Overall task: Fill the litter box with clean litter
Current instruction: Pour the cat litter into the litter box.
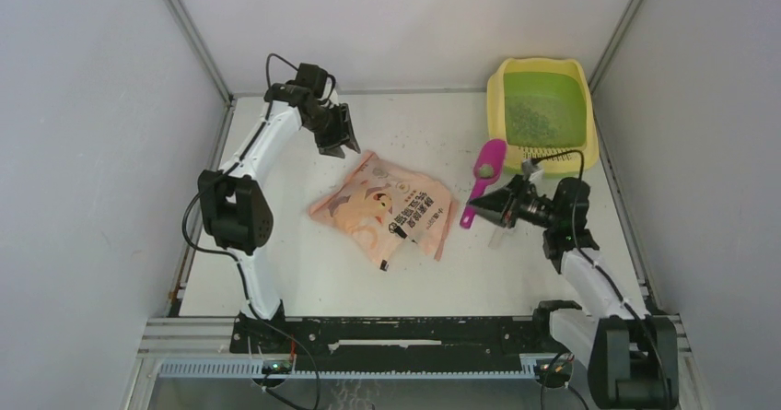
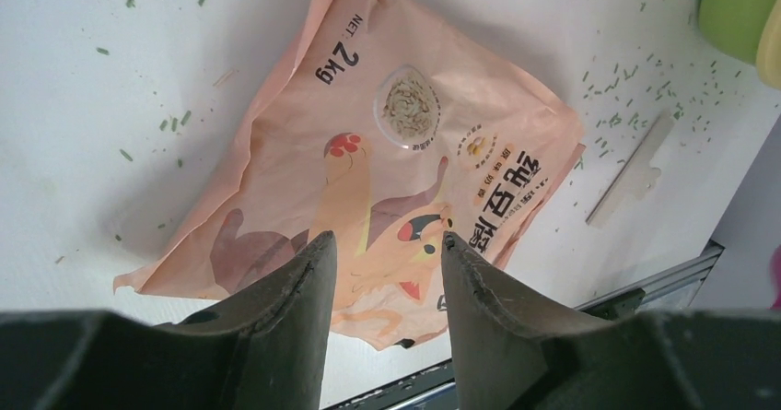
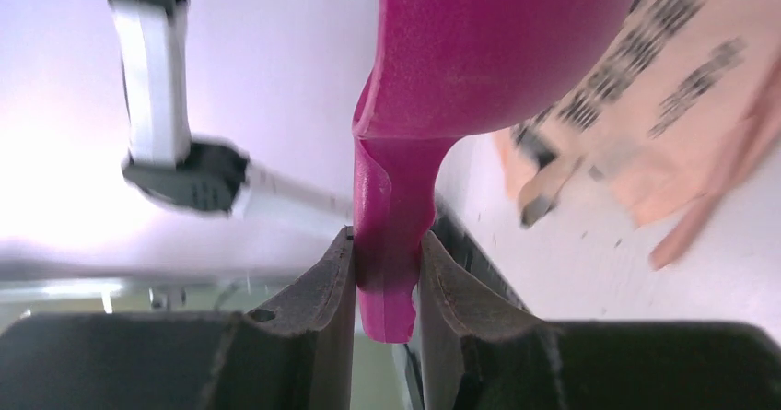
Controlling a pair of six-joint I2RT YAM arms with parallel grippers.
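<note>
Magenta plastic marks the scoop (image 1: pixel 483 175), which is just to the right of the peach-pink printed bag (image 1: pixel 387 209). The right claw (image 1: pixel 490 209) is clenched on the scoop's handle, its two jaws pressing the handle from either side in the right wrist view. The bowl points away from the bag's near edge and carries a small clump of green granules.

The bag lies flat on the white worktop (image 1: pixel 276 272), printed face up. Beyond the bag and to its right sits the litter box (image 1: pixel 498 106), with a pale yellow rim, a green basin and its slotted step on the side nearest the bag. The litter (image 1: pixel 532 115) lies as a thin layer in the basin.

Above the bag's far left corner hangs the left claw (image 1: pixel 336 140), released, with its jaws apart and nothing between them. Stray granules are scattered around the bag, thickest on its right side. A white strip (image 2: pixel 626 178) lies there too, just off the bag's edge.
</note>
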